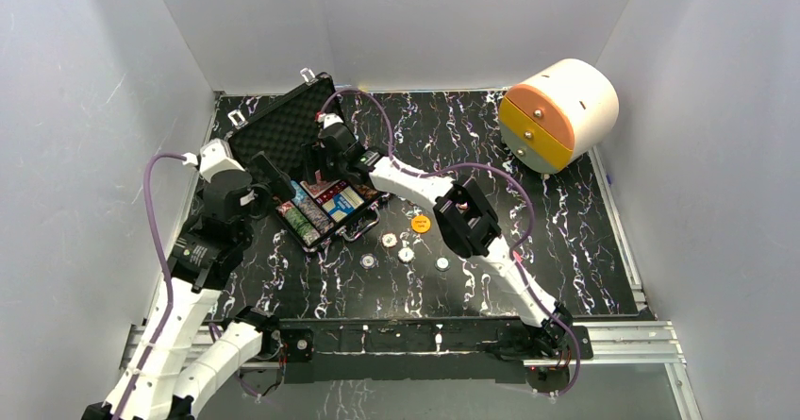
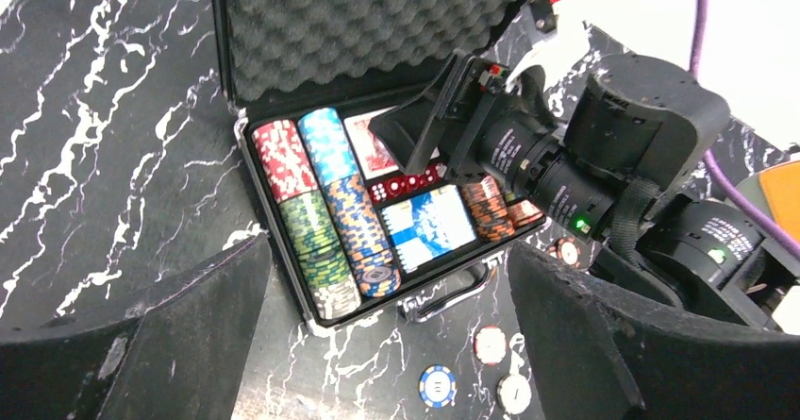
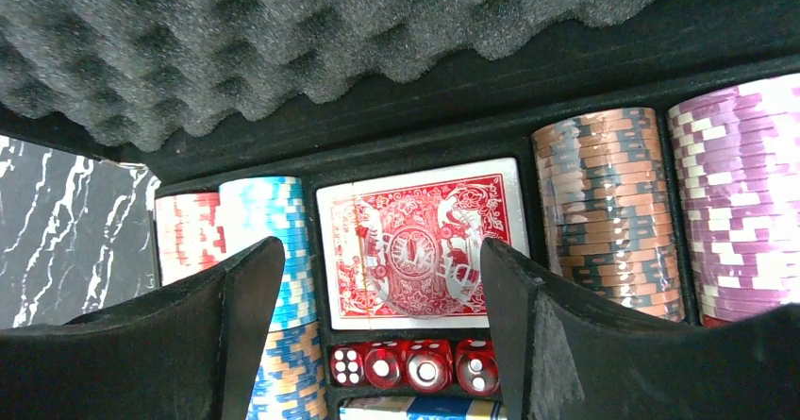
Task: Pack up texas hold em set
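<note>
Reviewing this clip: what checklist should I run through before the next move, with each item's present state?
1. Card deck lying flat in its slot: ok.
2. Right gripper open, gripping nothing: ok.
3. Left gripper open and empty: ok.
4. Case lid open for loading: ok.
5. All chips packed: not ok; loose chips lie out on the table.
</note>
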